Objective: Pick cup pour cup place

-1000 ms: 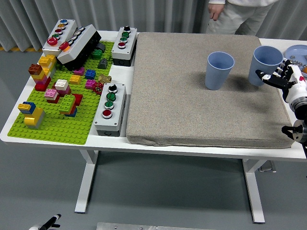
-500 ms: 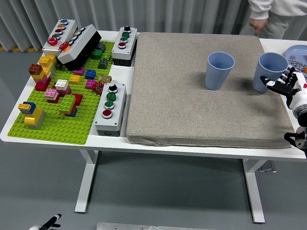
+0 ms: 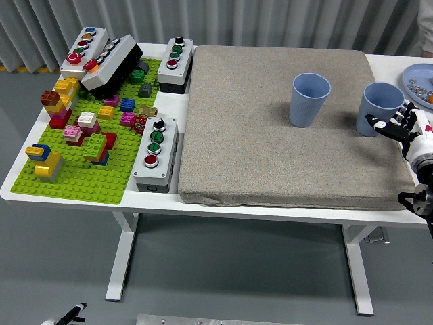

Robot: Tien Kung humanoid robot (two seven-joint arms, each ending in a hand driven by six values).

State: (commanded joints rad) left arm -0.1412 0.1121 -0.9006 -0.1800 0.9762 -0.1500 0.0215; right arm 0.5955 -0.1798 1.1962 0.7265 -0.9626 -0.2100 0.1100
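right hand (image 3: 399, 127) | fingers curled round right blue cup (image 3: 380, 108), upright on mat (image 3: 270, 135) edge, I gripped low for tipping | second cup (image 3: 310, 99) stood nearby as target | left: unseen

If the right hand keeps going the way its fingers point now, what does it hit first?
Probably the blue cup right beside the right hand; its fingers point left and appear to touch the cup already, though depth is unclear.

I can't read any text, brand, no. or sign from here. The grey push-button control boxes (image 3: 155, 154) carry no label I can make out, the pale blue plastic cups (image 3: 310, 99) look plain, and the coloured toy bricks (image 3: 81, 126) are too small to tell.
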